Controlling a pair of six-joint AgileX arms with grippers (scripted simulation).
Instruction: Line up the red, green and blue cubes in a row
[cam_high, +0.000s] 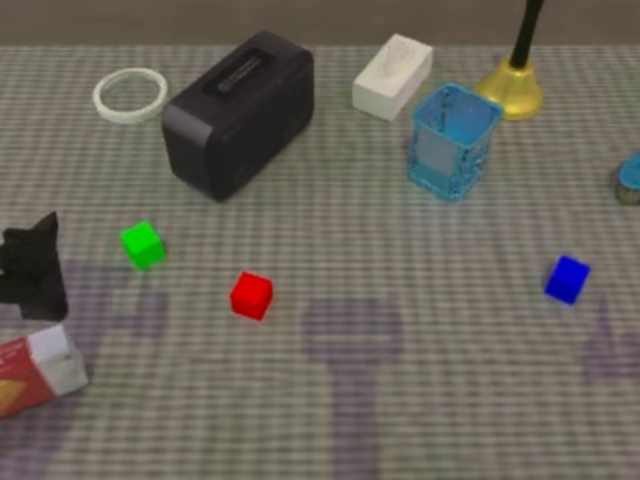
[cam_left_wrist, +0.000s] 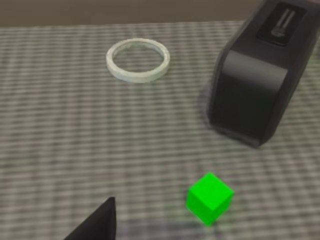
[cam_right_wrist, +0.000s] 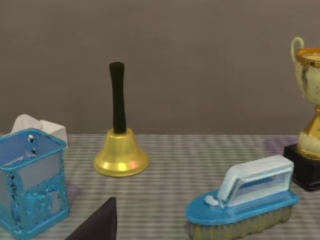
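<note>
Left gripper (cam_high: 35, 265) near green cube (cam_high: 142, 244), holds nothing, opening unclear. Risk: finger bumps cube toward red cube (cam_high: 251, 295). Blue cube (cam_high: 567, 279) well apart.

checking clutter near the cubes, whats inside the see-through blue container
Nothing shows inside the light-blue container: from above its open top seems empty, and in the right wrist view its patterned walls blur the interior, so something small at the bottom could be hidden.

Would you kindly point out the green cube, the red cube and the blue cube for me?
green cube (cam_high: 142, 244), top view, middle of its top face.
red cube (cam_high: 251, 295), top view, centre of the cube.
blue cube (cam_high: 567, 279), top view, centre of the cube.
</note>
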